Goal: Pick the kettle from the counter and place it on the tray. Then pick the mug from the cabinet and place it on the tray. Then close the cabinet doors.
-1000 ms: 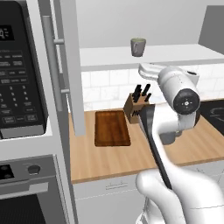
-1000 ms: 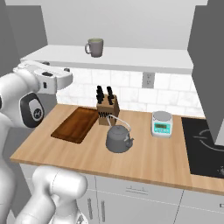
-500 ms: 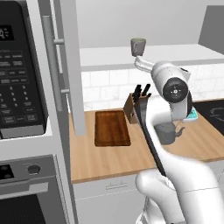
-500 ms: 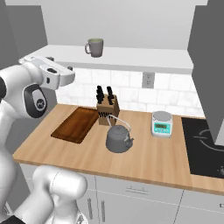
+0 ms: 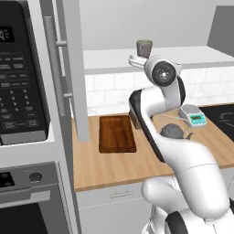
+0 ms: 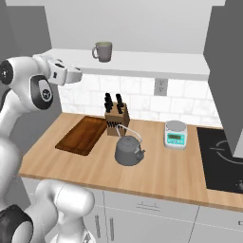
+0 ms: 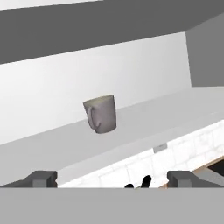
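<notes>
worktop (image 6: 156, 175) holds kettle (image 6: 128, 151) off the tray (image 6: 83, 135) (first step undone) — hand (image 6: 71, 75), wide open and empty, is rising toward the mug.

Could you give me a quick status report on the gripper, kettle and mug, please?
Gripper open, empty, raised toward the mug on the cabinet shelf. Kettle on the counter, tray bare. Nothing between fingers and mug.

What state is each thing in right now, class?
Kettle: upright on the counter, not on the tray.
Tray: empty.
Mug: upright on the cabinet shelf.
Cabinet door: open.
Gripper: open, empty.
</notes>
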